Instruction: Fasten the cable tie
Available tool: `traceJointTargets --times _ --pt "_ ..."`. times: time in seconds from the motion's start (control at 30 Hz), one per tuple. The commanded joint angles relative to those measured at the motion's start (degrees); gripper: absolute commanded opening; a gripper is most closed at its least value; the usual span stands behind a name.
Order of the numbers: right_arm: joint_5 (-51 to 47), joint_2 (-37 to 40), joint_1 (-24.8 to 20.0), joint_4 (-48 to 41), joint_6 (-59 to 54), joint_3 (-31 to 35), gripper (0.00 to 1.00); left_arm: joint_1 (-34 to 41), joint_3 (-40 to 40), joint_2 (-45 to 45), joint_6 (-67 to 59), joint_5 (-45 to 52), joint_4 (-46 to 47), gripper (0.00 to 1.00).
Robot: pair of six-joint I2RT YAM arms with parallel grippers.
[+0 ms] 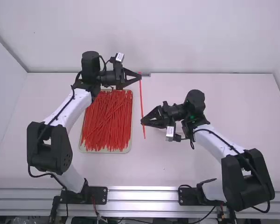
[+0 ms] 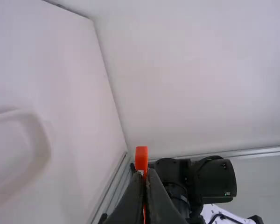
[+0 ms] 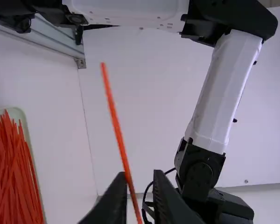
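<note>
A single red cable tie (image 1: 142,102) is held about level above the table, to the right of the tray. My left gripper (image 1: 136,77) is shut on one end, and the tie's head (image 2: 141,158) pokes out above the closed fingertips in the left wrist view. My right gripper (image 1: 143,121) sits farther along the strap, near its free tail. In the right wrist view the strap (image 3: 115,126) runs down between the two fingers (image 3: 113,203), close to one of them. A gap remains, so the right gripper (image 3: 139,205) is open around the strap.
A beige tray (image 1: 105,150) piled with many red cable ties (image 1: 107,119) lies left of the held tie, under the left arm. The same pile (image 3: 9,172) sits at the edge of the right wrist view. Bare white table lies to the right and front.
</note>
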State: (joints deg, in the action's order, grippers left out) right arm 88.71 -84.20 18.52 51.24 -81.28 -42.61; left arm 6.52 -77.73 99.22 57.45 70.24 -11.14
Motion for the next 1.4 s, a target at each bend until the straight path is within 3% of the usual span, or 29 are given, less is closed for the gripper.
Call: traceJointTargets --times 0.0,0.17,1.37 --pt "0.48 -0.13 0.26 -0.35 0.42 0.33 0.09 -0.15 -1.38 0.28 -0.26 0.57 -0.26 0.02" --pt "0.46 -0.13 0.22 -1.11 0.44 0.33 0.0 -0.15 -1.38 0.28 -0.28 -0.52 -0.15 0.02" --pt "0.42 -0.13 -0.07 -2.51 0.57 0.26 0.0 -0.22 -1.38 0.28 -1.79 -0.87 -0.22 0.02"
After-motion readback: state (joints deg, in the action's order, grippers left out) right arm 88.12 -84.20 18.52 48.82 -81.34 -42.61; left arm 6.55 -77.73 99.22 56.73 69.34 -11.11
